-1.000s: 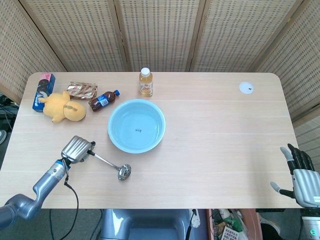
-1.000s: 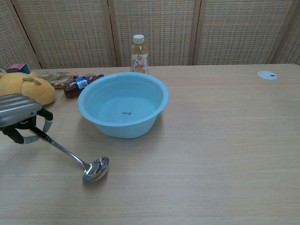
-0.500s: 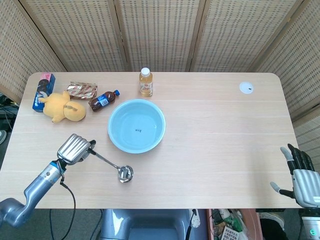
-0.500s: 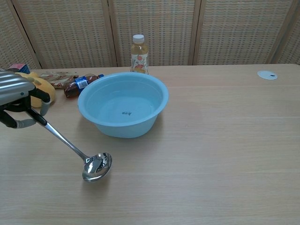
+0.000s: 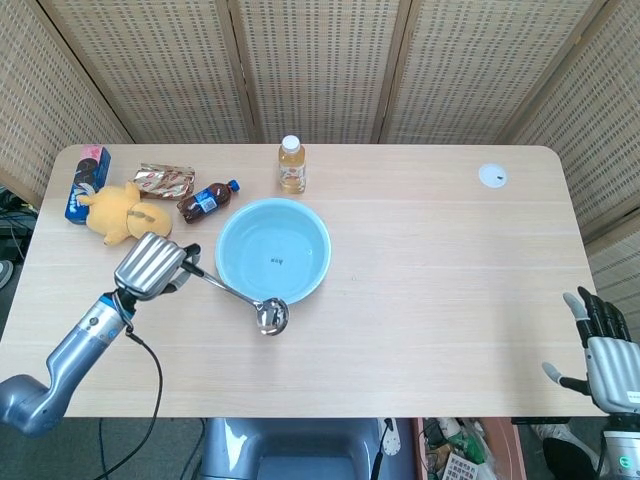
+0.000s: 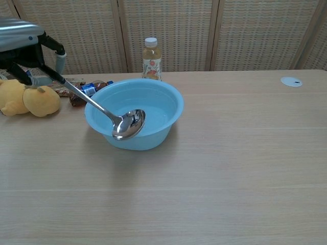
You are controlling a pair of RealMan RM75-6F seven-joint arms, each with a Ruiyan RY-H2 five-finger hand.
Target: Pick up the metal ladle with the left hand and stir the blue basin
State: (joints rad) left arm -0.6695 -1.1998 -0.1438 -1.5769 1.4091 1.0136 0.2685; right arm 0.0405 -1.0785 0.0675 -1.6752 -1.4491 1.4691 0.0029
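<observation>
At the left side of the pale wood-grain surface (image 5: 430, 270), your left hand (image 5: 151, 266) grips the thin handle of the ladle (image 5: 236, 297), its dark fingers (image 6: 57, 56) curled round the rod under a ribbed silver back. The ladle is clear of the surface and slopes down to the right; its round, shiny steel bowl hangs at the near rim of the basin (image 5: 273, 250), outside it in the head view. The basin is a smooth, round, light-blue plastic tub with a small dark mark on its floor. Behind it stands an upright bottle (image 5: 291, 164) of amber drink with a white cap. To the left lie a dark cola bottle (image 5: 207, 199) on its side, a crinkled foil packet (image 5: 165, 180), a soft yellow plush toy (image 5: 124, 212) and a blue box (image 5: 86, 184). Your right hand (image 5: 603, 352) sits off the surface's near right corner, its fingers spread and holding nothing. A small white disc (image 5: 492, 176) lies near the far right corner.
</observation>
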